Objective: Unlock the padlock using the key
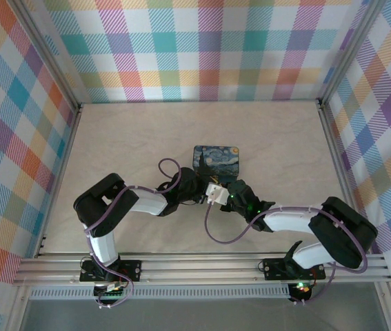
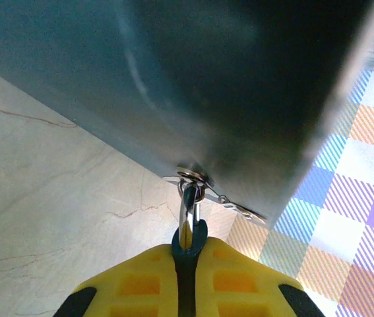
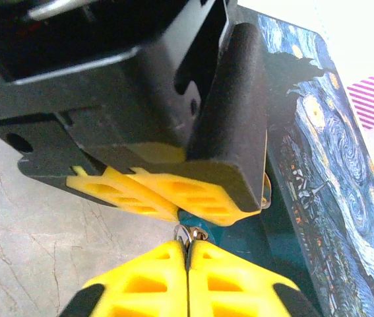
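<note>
So far, left gripper (image 2: 188, 252) clamps the padlock (image 2: 189, 224) at the box's (image 1: 216, 157) 6 o'clock edge, right gripper (image 3: 188, 248) pinches the key (image 3: 188, 232); unlocking remains

Starry-night box (image 1: 216, 157) on beige table (image 1: 147, 138)

The box (image 1: 216, 157) stands on the table (image 1: 147, 131) near its middle, well apart from the walls (image 1: 195, 48). The left arm (image 1: 136, 203) reaches in from the near left and the right arm (image 1: 292, 221) from the near right, and they meet just before the box's near side. The padlock (image 2: 194, 234) sits at the box's lower edge, between the fingers of the left gripper (image 2: 188, 257) and joined to a fitting (image 2: 190, 176) on the box. Part of the box's latch lies just right of it in the left wrist view, against the same edge. The right gripper (image 3: 188, 254) sits just beneath the left gripper's fingers, with a small metal loop (image 3: 188, 232) at its tips.
</note>
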Robot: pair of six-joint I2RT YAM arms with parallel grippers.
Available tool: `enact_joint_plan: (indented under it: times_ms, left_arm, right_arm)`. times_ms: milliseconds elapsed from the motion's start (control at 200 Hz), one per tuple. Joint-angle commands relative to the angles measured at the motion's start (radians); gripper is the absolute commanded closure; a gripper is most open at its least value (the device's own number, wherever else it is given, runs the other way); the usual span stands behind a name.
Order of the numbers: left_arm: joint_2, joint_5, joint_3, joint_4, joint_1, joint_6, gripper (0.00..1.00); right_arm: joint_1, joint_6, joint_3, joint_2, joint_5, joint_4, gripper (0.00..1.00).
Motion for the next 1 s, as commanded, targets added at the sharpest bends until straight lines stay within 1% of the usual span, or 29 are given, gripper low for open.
enact_joint_plan:
  times_ms: [0, 180, 310, 410, 490, 625, 705, 810, 975, 995]
  left_arm:
    - [-0.035, 0.022, 0.033, 0.016, 0.005, -0.003, 1.00]
    - [-0.037, 0.021, 0.035, 0.017, 0.003, -0.004, 1.00]
    - [-0.037, 0.019, 0.036, 0.017, 0.004, -0.006, 1.00]
    - [-0.039, 0.016, 0.035, 0.017, 0.005, -0.006, 1.00]
    - [-0.042, 0.016, 0.035, 0.017, 0.005, -0.006, 1.00]
    - [-0.044, 0.018, 0.033, 0.016, 0.004, -0.005, 1.00]
    - [-0.045, 0.019, 0.029, 0.015, 0.004, -0.005, 1.00]
    - [-0.041, 0.016, 0.021, 0.016, 0.001, -0.002, 1.00]
    - [-0.040, 0.015, 0.008, 0.011, 0.000, 0.028, 1.00]
    - [-0.042, 0.015, 0.007, 0.007, 0.000, 0.034, 0.98]
  right_arm:
    - [-0.005, 0.051, 0.026, -0.004, 0.002, 0.019, 1.00]
    - [-0.005, 0.160, 0.076, -0.027, -0.009, -0.065, 1.00]
    - [-0.003, 0.270, 0.141, -0.035, -0.026, -0.155, 1.00]
    - [-0.003, 0.368, 0.172, -0.032, -0.036, -0.174, 1.00]
    - [-0.003, 0.485, 0.170, -0.023, -0.065, -0.155, 1.00]
    - [-0.003, 0.681, 0.124, 0.016, -0.100, -0.036, 1.00]
    - [-0.004, 0.742, 0.106, 0.046, -0.107, 0.015, 1.00]
    - [-0.004, 0.809, 0.095, 0.068, -0.140, 0.048, 1.00]
    - [-0.005, 0.898, 0.054, 0.090, -0.155, 0.086, 1.00]
    - [-0.005, 0.908, 0.048, 0.092, -0.159, 0.092, 1.00]
